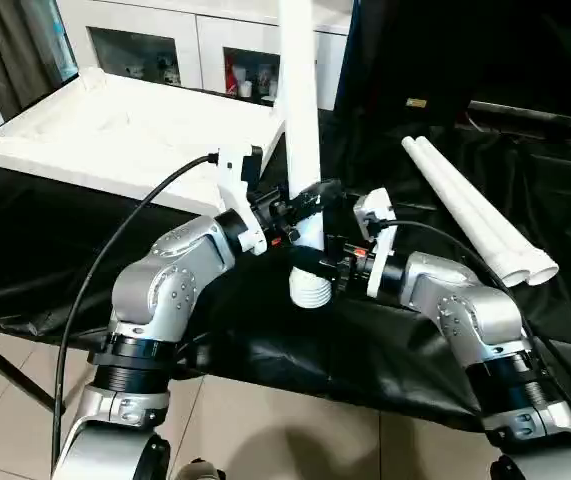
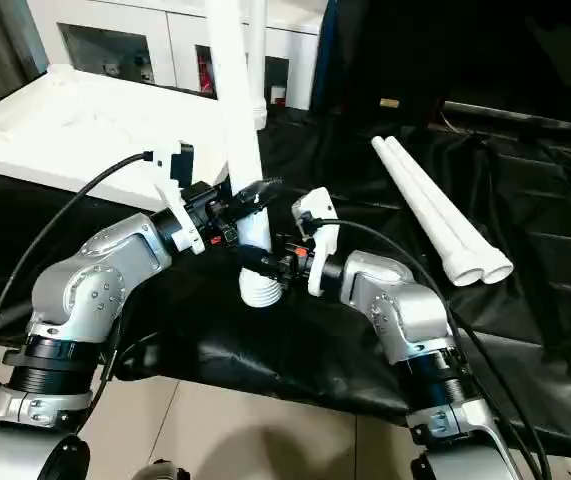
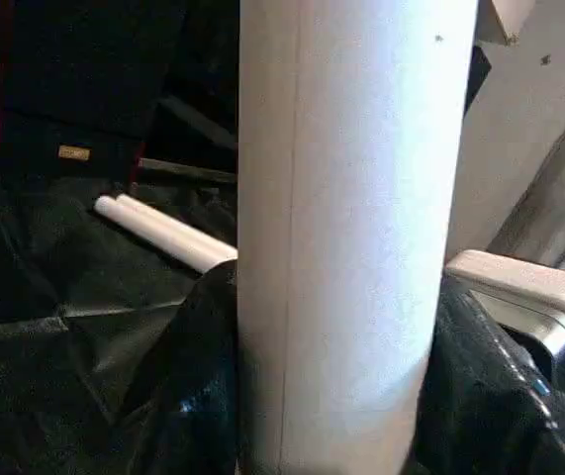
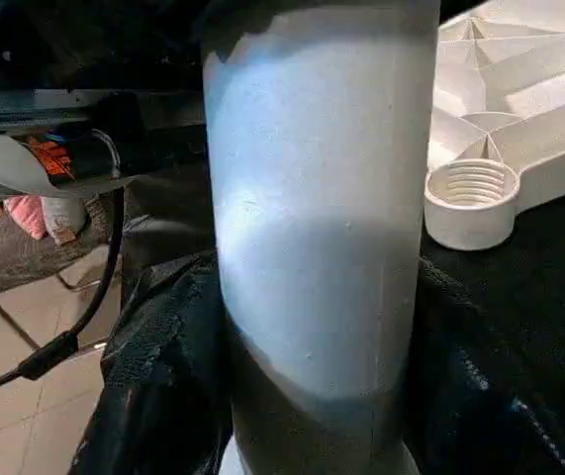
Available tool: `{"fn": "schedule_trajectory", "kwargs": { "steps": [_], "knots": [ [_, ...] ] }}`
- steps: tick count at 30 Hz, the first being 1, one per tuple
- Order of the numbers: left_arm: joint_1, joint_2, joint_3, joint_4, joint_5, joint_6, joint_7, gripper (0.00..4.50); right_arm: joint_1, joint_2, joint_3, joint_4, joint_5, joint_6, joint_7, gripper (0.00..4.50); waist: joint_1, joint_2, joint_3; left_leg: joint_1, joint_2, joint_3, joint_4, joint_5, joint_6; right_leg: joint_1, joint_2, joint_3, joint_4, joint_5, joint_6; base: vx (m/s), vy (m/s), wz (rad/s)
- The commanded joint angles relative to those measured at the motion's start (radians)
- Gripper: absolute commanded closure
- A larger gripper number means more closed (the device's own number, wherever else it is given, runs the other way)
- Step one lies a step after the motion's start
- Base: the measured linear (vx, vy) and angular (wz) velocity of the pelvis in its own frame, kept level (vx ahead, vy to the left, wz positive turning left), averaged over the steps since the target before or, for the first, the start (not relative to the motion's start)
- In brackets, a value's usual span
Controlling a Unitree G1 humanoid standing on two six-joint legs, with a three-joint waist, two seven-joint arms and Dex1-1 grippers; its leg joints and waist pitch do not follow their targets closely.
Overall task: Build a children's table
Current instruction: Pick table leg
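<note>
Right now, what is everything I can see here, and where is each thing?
Held table leg: one, white, upright between both grippers, threaded end down, just above the cloth.
Spare table legs: two, white, side by side on the cloth to the robot's right.
Table top: one, white, ribbed underside up, on the work table's far left; a threaded corner socket faces up.
Work table cover: one, black, crinkled, under everything.
Cabinet: one, white, glass-fronted, behind the table.
Floor: pale tiles, below the near edge.
Left gripper: black, shut on the held table leg.
Right gripper: black, shut on the same leg, lower down.
Forearms: two, silver, with black cables.
</note>
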Motion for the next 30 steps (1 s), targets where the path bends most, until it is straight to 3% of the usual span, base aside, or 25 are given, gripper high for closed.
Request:
{"fn": "schedule_trajectory", "kwargs": {
  "steps": [1, 6, 12, 21, 25, 26, 29, 30],
  "knots": [
    [-0.015, -0.005, -0.022, -0.018, -0.013, 0.02, -0.007, 2.04, -0.008, -0.017, -0.026, 0.022, -0.02, 0.006, -0.026, 2.57, 0.001, -0.001, -0.071, 0.025, 0.001, 0.015, -0.068, -0.147, -0.011, 0.048, -0.039, 0.005, -0.063, -0.034, -0.206, 0.0, 0.0, 0.0],
    [-0.011, -0.012, -0.028, -0.023, -0.024, 0.021, -0.041, 1.79, 0.003, -0.033, -0.023, -0.005, 0.005, 0.012, 0.03, 2.59, 0.003, 0.001, -0.072, 0.026, 0.001, 0.015, -0.068, -0.15, -0.009, 0.048, -0.038, 0.005, -0.064, -0.032, -0.209, 0.0, 0.0, 0.0],
    [-0.03, -0.007, -0.014, 0.004, -0.051, 0.018, -0.093, 2.47, 0.015, -0.049, -0.018, -0.02, 0.011, 0.019, 0.057, 2.6, 0.002, 0.003, -0.072, 0.026, 0.001, 0.014, -0.068, -0.149, -0.006, 0.049, -0.038, 0.005, -0.063, -0.024, -0.214, 0.0, 0.0, 0.0],
    [-0.054, -0.006, 0.005, 0.023, -0.069, 0.03, -0.112, 2.6, 0.021, -0.059, -0.011, -0.04, 0.017, 0.026, 0.094, 2.61, 0.004, 0.004, -0.073, 0.027, 0.001, 0.014, -0.067, -0.145, -0.003, 0.05, -0.038, 0.005, -0.062, -0.005, -0.224, 0.0, 0.0, 0.0],
    [-0.061, -0.008, 0.016, 0.031, -0.07, 0.031, -0.109, 2.6, 0.017, -0.059, -0.006, -0.031, -0.011, -0.011, 0.08, 2.61, 0.004, 0.003, -0.073, 0.027, 0.001, 0.014, -0.067, -0.152, -0.005, 0.05, -0.038, 0.005, -0.063, -0.017, -0.224, 0.0, 0.0, 0.0],
    [-0.063, -0.006, 0.015, 0.033, -0.069, 0.03, -0.114, 2.6, 0.016, -0.058, -0.006, -0.027, -0.018, -0.021, 0.076, 2.05, 0.004, 0.003, -0.073, 0.026, 0.001, 0.014, -0.067, -0.15, -0.005, 0.051, -0.039, 0.005, -0.062, -0.015, -0.225, 0.0, 0.0, 0.0],
    [-0.068, 0.001, 0.009, 0.036, -0.064, 0.032, -0.128, 2.6, 0.007, -0.052, -0.023, -0.022, 0.004, 0.003, 0.078, 1.89, 0.003, -0.001, -0.073, 0.027, 0.0, 0.015, -0.067, -0.15, -0.003, 0.05, -0.038, 0.005, -0.064, -0.024, -0.225, 0.0, 0.0, 0.0],
    [-0.073, 0.008, 0.001, 0.039, -0.06, 0.039, -0.139, 2.61, 0.002, -0.061, -0.019, -0.028, 0.001, 0.009, 0.082, 1.64, 0.004, -0.002, -0.072, 0.027, 0.001, 0.015, -0.068, -0.149, -0.002, 0.049, -0.038, 0.005, -0.063, -0.023, -0.227, 0.0, 0.0, 0.0]
  ]
}}
